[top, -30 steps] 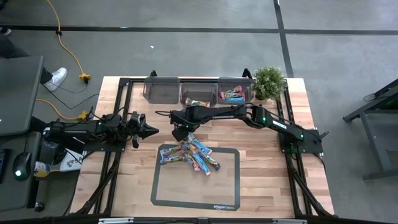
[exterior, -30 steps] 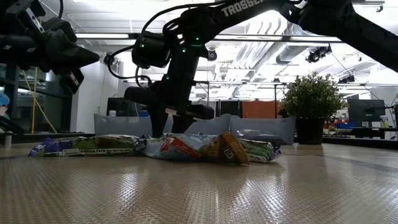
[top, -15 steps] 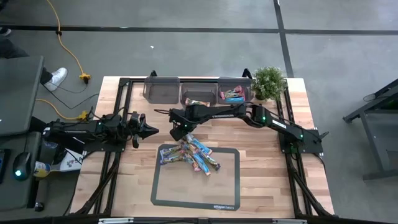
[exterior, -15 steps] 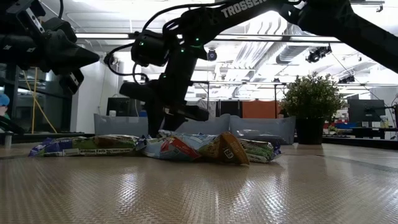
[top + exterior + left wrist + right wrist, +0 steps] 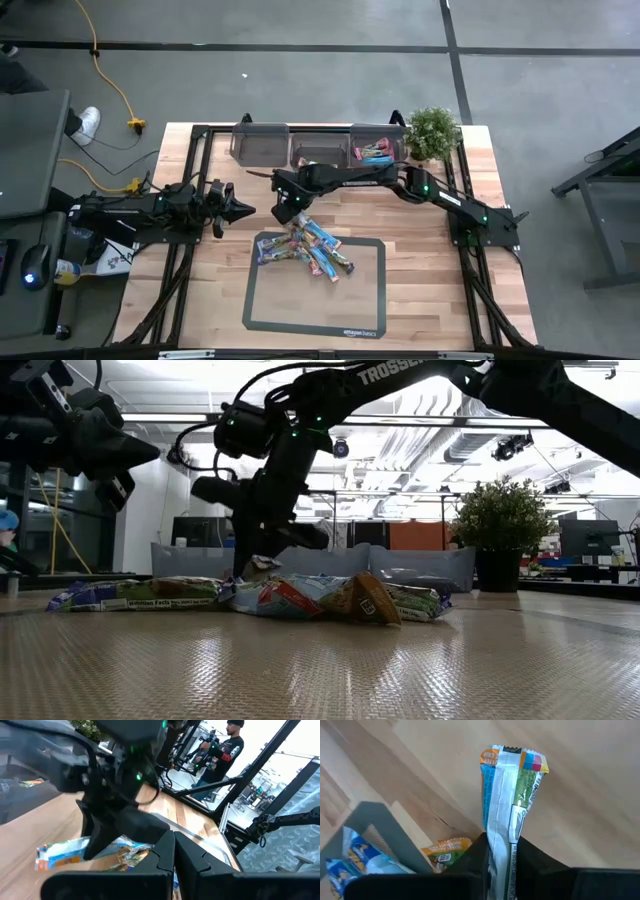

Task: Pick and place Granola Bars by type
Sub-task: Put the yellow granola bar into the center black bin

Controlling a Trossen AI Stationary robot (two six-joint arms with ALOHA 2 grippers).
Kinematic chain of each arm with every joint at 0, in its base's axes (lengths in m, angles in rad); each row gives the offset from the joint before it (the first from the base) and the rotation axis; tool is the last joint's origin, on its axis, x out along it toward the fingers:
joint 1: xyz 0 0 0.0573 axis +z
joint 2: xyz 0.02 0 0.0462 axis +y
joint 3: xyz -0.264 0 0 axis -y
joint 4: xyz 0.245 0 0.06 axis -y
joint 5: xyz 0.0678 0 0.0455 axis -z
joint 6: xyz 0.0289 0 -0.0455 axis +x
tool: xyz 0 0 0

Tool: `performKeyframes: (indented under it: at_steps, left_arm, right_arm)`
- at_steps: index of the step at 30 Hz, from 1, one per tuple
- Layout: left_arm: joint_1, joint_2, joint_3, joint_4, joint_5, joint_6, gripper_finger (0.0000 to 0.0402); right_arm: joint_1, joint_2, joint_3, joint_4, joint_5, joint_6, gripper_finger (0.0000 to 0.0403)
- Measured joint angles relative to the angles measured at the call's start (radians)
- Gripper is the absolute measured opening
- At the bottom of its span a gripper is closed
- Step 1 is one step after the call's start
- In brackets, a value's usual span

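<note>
Several granola bars (image 5: 306, 249) lie in a heap on the grey-edged mat (image 5: 365, 300), seen also in the low view (image 5: 300, 598). My right gripper (image 5: 284, 211) hovers over the heap's far left end, shut on one bar with a white, green and orange wrapper (image 5: 512, 795). My left gripper (image 5: 243, 208) waits left of the heap, raised above the table and shut (image 5: 173, 840). More bars lie in the middle bin (image 5: 320, 155) and the right bin (image 5: 377, 152). My right gripper pinches the white-green bar between its two fingers near its middle (image 5: 501, 851), coming from above and pointing down. The bar lies roughly level, crosswise between the fingers. One end (image 5: 514, 754) shows against bare wood, and its other end (image 5: 262, 568) sits just over the heap.
Three clear grey bins (image 5: 260, 143) stand in a row along the table's far edge, with a potted plant (image 5: 432, 132) at their right. Bare wood lies between the mat and the bins. A person (image 5: 222, 750) stands in the room beyond the table.
My right gripper has risen from the heap's far left end and drifted a little toward the table's far left, taking one bar up with it. The rest of the heap has stayed where it was.
</note>
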Motion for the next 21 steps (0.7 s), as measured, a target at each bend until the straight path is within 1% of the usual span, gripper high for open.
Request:
performKeyframes:
  at_steps: [4,13,18,21]
  left_arm:
    - [0.0,0.0,0.0,0.0,0.0,-0.001,0.0001]
    - [0.0,0.0,0.0,0.0,0.0,-0.002,0.0001]
    - [0.0,0.0,0.0,0.0,0.0,-0.001,0.0001]
    - [0.0,0.0,0.0,0.0,0.0,-0.001,0.0001]
  right_arm:
    - [-0.016,-0.035,0.022,-0.004,0.002,-0.03,0.0046]
    - [-0.07,-0.19,0.024,0.004,0.014,-0.126,0.0039]
    - [-0.086,-0.275,0.026,0.05,0.04,-0.214,0.0042]
    - [-0.088,-0.319,0.026,0.095,0.093,-0.298,0.0042]
